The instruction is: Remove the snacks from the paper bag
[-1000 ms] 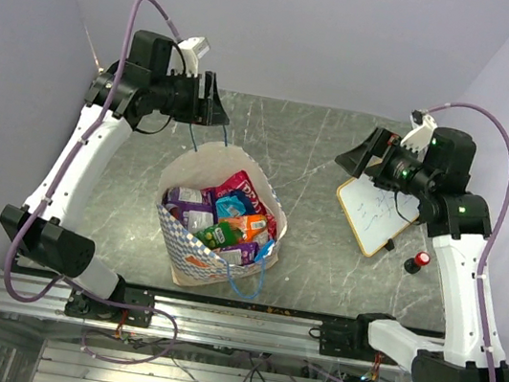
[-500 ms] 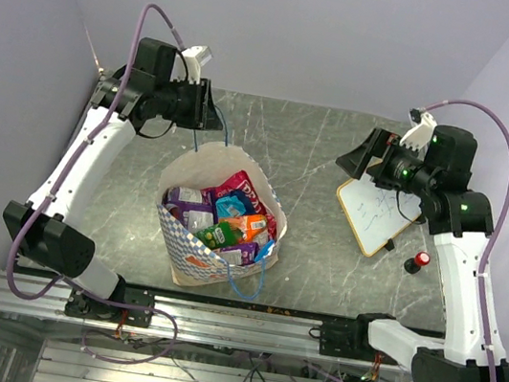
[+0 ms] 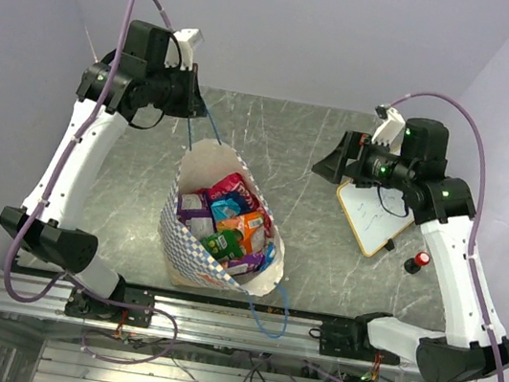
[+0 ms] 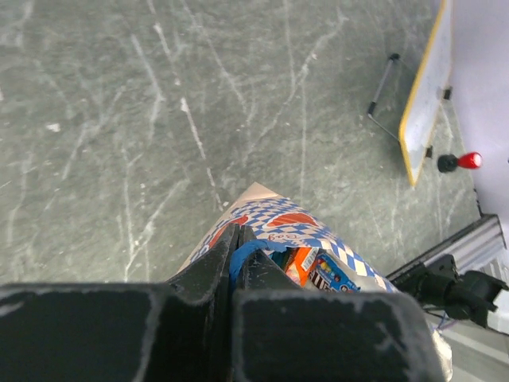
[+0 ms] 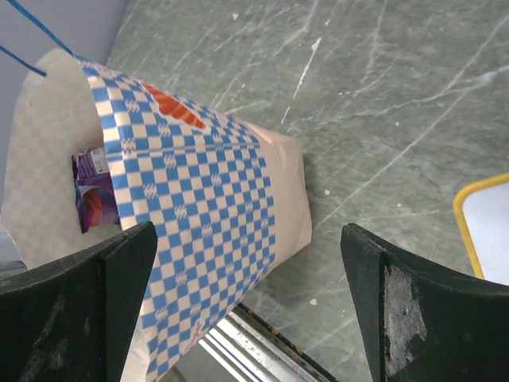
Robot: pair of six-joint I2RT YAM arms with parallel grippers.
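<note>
Opening step: left hand (image 4: 236,239) is clamped on the blue cord handle (image 4: 248,253), steadying the paper bag (image 3: 179,242) on the table (image 3: 318,250). Snacks (image 3: 231,218) lie inside. Right hand (image 5: 248,231), fingers apart, hangs beside the bag, apparently empty. Next move: reach in and grip one packet.

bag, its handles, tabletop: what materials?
paper bag: matte cream paper with a printed blue check, creased and folding. handles: thin blue cord, limp, perhaps woven or plastic. tabletop: grey-green stone look with pale veins and a slight sheen; could be laminate.
</note>
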